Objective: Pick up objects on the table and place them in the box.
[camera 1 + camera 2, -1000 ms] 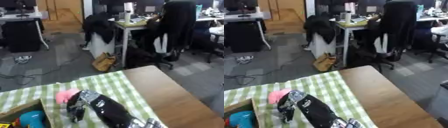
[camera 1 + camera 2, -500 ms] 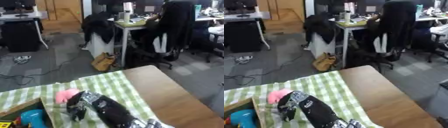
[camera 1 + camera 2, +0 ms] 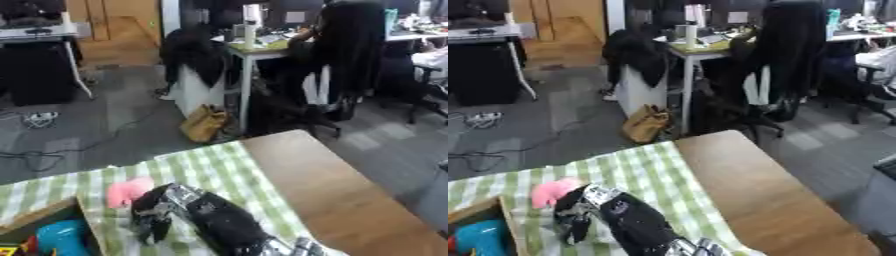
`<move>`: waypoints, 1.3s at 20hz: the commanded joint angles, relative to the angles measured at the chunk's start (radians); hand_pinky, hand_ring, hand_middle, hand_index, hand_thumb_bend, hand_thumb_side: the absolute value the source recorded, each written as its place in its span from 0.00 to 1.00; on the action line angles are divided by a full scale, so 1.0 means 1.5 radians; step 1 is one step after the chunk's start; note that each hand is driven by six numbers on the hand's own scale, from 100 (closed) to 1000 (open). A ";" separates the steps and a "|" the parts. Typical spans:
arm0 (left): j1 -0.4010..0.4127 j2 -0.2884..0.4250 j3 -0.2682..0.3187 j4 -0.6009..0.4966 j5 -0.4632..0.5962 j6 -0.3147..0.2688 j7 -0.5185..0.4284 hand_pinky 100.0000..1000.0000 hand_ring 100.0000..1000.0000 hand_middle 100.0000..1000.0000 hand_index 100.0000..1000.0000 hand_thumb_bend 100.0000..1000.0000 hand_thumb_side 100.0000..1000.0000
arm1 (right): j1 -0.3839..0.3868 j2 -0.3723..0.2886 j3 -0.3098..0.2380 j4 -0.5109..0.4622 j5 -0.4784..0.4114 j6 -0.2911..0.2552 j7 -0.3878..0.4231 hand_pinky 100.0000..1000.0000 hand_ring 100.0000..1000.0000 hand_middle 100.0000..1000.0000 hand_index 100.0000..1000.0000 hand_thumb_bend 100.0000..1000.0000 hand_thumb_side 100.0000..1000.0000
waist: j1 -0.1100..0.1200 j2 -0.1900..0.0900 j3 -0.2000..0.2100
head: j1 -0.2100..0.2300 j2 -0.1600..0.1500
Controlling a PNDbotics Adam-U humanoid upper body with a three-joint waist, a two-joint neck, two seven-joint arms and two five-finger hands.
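A small pink soft thing lies on the green checked cloth that covers the table's left part. My right hand reaches in from the bottom edge on a black arm and sits just right of the pink thing, touching or nearly touching it. Its fingers hang relaxed down toward the cloth and are not round the pink thing. A cardboard box stands at the lower left, with a blue thing inside it. My left hand does not show.
Bare wooden tabletop runs along the right, its far edge close behind the cloth. Beyond the table are an office floor, desks, a chair draped with a dark coat and a brown bag.
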 commanded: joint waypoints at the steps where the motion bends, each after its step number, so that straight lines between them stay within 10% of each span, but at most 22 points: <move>1: -0.005 0.004 -0.001 -0.009 -0.003 -0.005 0.007 0.82 0.86 0.81 0.84 0.16 1.00 | -0.005 -0.006 0.006 0.004 -0.019 0.004 0.006 0.35 0.40 0.46 0.57 0.02 0.32 | 0.011 -0.020 0.000 | -0.003 0.002; 10: -0.003 0.004 -0.003 -0.009 -0.003 -0.005 0.005 0.82 0.86 0.81 0.84 0.16 1.00 | -0.004 -0.004 0.013 -0.003 -0.050 0.019 0.013 0.15 0.26 0.32 0.46 0.00 0.37 | 0.010 -0.026 -0.002 | -0.007 0.005; 14: -0.003 0.003 -0.003 -0.009 -0.004 -0.006 0.004 0.82 0.86 0.81 0.84 0.16 1.00 | -0.004 -0.004 0.016 -0.010 -0.057 0.024 0.001 0.00 0.10 0.18 0.44 0.00 0.55 | 0.011 -0.027 -0.002 | -0.009 0.004; 26: -0.002 0.002 -0.005 -0.009 -0.003 -0.005 0.002 0.82 0.86 0.81 0.84 0.17 1.00 | -0.015 -0.008 0.022 -0.017 -0.070 0.021 -0.003 0.00 0.00 0.12 0.43 0.00 0.61 | 0.009 -0.035 -0.001 | -0.012 0.010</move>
